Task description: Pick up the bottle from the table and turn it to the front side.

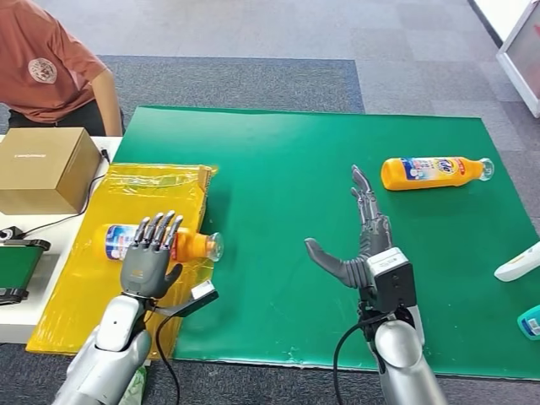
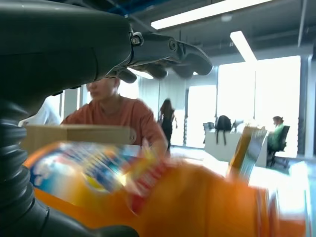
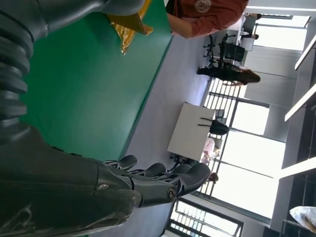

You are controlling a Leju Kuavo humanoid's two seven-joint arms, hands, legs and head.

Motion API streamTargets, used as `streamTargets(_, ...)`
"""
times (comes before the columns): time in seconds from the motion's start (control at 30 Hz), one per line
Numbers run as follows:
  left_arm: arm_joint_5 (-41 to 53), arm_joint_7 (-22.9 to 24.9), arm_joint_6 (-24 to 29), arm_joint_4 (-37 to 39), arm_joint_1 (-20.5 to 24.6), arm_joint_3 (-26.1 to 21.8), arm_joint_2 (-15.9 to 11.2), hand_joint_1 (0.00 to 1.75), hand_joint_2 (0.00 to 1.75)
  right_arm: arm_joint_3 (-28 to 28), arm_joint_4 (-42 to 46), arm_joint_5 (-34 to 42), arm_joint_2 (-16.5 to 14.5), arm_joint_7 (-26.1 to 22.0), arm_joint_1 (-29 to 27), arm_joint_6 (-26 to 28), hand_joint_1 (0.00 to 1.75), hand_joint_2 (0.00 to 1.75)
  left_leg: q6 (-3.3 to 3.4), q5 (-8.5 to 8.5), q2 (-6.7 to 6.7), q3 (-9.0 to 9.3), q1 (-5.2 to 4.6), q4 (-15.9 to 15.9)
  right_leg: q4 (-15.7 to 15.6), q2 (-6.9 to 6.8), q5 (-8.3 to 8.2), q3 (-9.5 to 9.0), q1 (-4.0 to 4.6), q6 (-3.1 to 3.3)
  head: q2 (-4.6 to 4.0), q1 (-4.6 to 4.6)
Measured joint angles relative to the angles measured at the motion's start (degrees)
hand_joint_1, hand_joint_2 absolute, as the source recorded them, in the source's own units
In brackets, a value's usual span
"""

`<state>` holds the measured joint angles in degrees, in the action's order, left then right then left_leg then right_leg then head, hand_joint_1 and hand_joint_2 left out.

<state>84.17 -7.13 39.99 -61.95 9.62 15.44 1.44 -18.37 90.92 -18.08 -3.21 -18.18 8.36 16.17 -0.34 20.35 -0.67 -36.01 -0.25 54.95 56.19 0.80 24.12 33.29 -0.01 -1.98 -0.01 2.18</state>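
A humanoid robot's left hand (image 1: 150, 257) hovers close over an orange bottle (image 1: 162, 243) lying on its side on a yellow plastic sheet (image 1: 63, 295), fingers spread apart and gripping nothing; the left wrist view shows the bottle's label just under the palm, suggesting the hand is lined up for a grasp or has just let go. The right hand (image 1: 357, 240) is held open above the green mat (image 1: 280, 169) on the tabletop, thumb out, empty, perhaps ready to assist. Farther off, a second orange bottle (image 1: 433, 172) lies on the mat, label upward. A cardboard box (image 1: 41, 169) and a seated person (image 1: 54, 67) sit beyond.
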Motion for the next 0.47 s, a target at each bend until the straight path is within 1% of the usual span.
streamTargets(0.07, -1.32, -3.49, 0.07, -4.92, -1.46, -1.58, 0.95, 0.0, 1.75, -0.39, 0.0, 0.08, 0.31, -0.04, -0.12, 0.27, 0.0, 1.75, 0.0, 0.01, -0.01, 0.0, 0.0, 0.0, 0.0, 0.0, 0.0, -0.01, 0.0, -0.01, 0.0, 0.01)
streamTargets(0.1, -2.54, -6.02, 0.08, -7.12, -2.17, -2.61, 1.62, 0.0, 1.75, -0.61, 0.0, 0.12, 0.45, -0.06, -0.2, 0.42, 0.0, 1.75, 0.0, 0.01, 0.0, 0.0, -0.01, 0.0, 0.0, 0.0, 0.0, -0.01, 0.0, -0.01, 0.01, 0.01)
streamTargets(0.2, -6.71, -15.67, 0.08, -13.05, -4.29, -6.91, 4.95, 0.0, 1.75, -1.19, 0.01, 0.13, 0.8, -0.06, -0.61, 0.91, 0.0, 1.75, 0.0, 0.02, 0.0, 0.0, 0.0, 0.0, 0.0, -0.01, 0.01, -0.01, 0.0, -0.01, 0.0, 0.01)
streamTargets(0.27, -8.65, -20.59, 0.09, -16.11, -5.52, -9.56, 7.26, 0.0, 1.75, -1.42, 0.02, 0.1, 0.95, -0.04, -0.8, 1.22, 0.0, 1.75, 0.0, 0.02, 0.0, 0.0, 0.0, 0.0, 0.0, 0.0, 0.01, -0.01, 0.0, -0.01, 0.0, 0.01)
streamTargets(0.33, -10.53, -24.51, 0.09, -18.82, -6.57, -11.71, 9.45, 0.0, 1.75, -1.58, 0.03, 0.0, 1.13, 0.01, -0.96, 1.5, 0.0, 1.75, 0.0, 0.02, 0.0, 0.0, 0.0, 0.0, 0.0, 0.0, 0.01, -0.01, 0.0, -0.01, 0.01, 0.01)
streamTargets(0.4, -14.93, -28.13, 0.08, -21.01, -7.47, -13.68, 11.61, 0.0, 1.75, -1.69, 0.14, -0.4, 1.28, 0.19, -1.29, 1.88, 0.0, 1.75, 0.0, 0.02, 0.0, 0.01, 0.0, 0.0, 0.0, 0.0, 0.01, -0.01, 0.0, -0.02, 0.0, -0.01)
streamTargets(0.43, -18.94, -28.67, 0.04, -21.89, -8.02, -14.1, 12.31, 0.0, 1.75, -1.72, 0.31, -0.81, 1.31, 0.35, -1.59, 2.14, 0.0, 1.75, 0.0, 0.02, 0.0, 0.01, 0.0, 0.0, 0.0, 0.0, 0.01, -0.01, 0.0, -0.02, 0.01, 0.0)
streamTargets(0.47, -20.97, -28.92, 0.02, -22.23, -8.27, -14.33, 12.68, 0.0, 1.75, -1.73, 0.39, -1.03, 1.33, 0.44, -1.75, 2.29, 0.0, 1.75, 0.0, 0.02, 0.0, 0.01, 0.0, 0.0, 0.0, 0.0, 0.01, -0.01, 0.0, -0.02, 0.0, 0.0)
